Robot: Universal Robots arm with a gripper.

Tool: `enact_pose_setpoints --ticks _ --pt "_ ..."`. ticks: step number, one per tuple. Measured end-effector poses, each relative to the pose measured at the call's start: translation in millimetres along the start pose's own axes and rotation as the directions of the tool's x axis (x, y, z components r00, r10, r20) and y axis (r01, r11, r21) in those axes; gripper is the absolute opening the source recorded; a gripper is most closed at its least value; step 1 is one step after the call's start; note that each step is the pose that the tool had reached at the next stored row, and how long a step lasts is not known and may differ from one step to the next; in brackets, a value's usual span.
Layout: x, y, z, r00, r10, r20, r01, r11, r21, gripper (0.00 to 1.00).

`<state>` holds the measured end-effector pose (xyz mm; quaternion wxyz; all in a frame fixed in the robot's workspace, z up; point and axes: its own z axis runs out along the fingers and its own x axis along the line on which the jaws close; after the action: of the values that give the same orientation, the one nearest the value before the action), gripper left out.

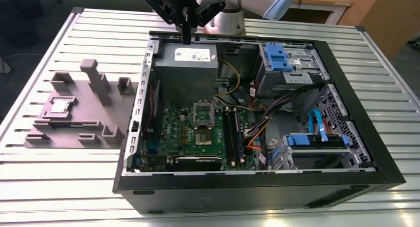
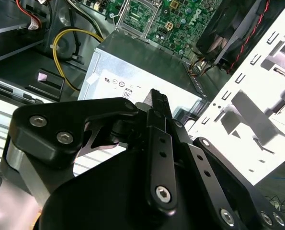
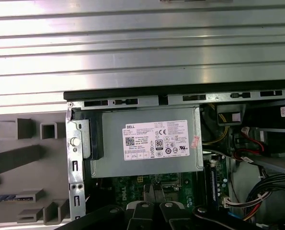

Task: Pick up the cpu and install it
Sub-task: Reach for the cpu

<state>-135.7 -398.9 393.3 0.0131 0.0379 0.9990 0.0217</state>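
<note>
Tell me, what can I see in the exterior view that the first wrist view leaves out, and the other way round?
Exterior view: the cpu lying on the grey fixture outside the computer case, at the exterior view's left, plus the blue drive brackets. First wrist view: a small pink sticker at the edge of the white label. Both: the grey box carrying that label, the green board, the fixture, and the gripper up by that box.

- The exterior view looks down at a slant from high up, over the whole computer case [image 1: 262,195] and table [image 1: 59,187].
- The first wrist view faces down, close above the grey box [image 3: 147,165].
- The second wrist view slants past the gripper [image 2: 159,101], closer still; all three views share that box.
</note>
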Motion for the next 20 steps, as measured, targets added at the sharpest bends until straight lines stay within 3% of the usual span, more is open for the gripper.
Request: enact_pose_setpoints --ticks 20 --pt "4.6 -0.3 -0.1 1.0 0.0 0.0 0.0 1.0 0.0 0.11"
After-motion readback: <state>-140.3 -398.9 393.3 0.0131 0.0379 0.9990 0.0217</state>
